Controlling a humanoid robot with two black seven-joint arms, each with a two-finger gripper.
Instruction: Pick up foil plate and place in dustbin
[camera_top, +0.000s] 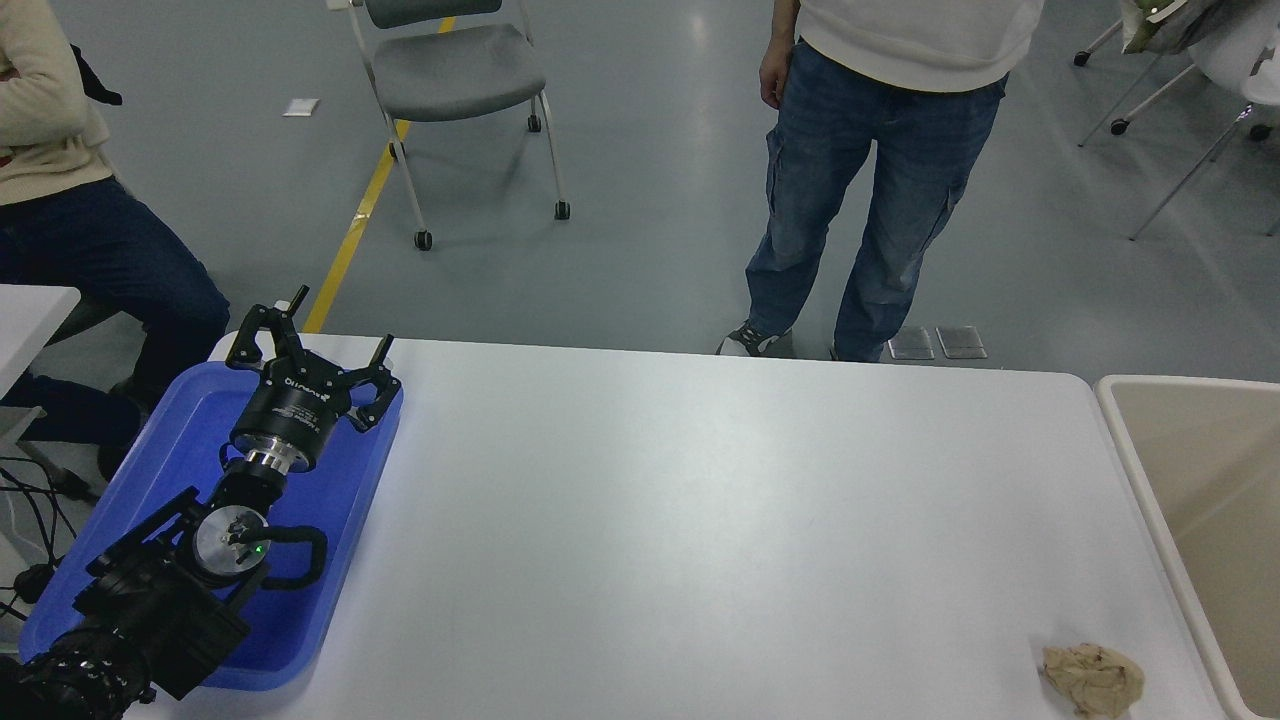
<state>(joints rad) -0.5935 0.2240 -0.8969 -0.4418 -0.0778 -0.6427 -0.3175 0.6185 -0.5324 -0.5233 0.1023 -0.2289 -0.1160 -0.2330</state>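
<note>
Foil plate not visible anywhere: not on table (700, 520), not in visible part of dustbin (1200, 480) at far right edge. Right arm and gripper out of view, state cannot be told. Left gripper (305, 355) parked over blue tray (120, 520) at left, fingers spread, holding nothing. Direction from plate to either effector, and its long axis, undeterminable. Tan paper wad (1092, 678) near right, beside bin rim. Dustbin lies nearer right arm's side.

We see a smooth matt white table (700, 520), a glossy blue plastic tray (340, 560), a crumpled tan paper wad (1092, 678), the dustbin (1130, 450) with smooth matt beige walls, and the left gripper (312, 356) in matt black with a polished metal wrist ring.
</note>
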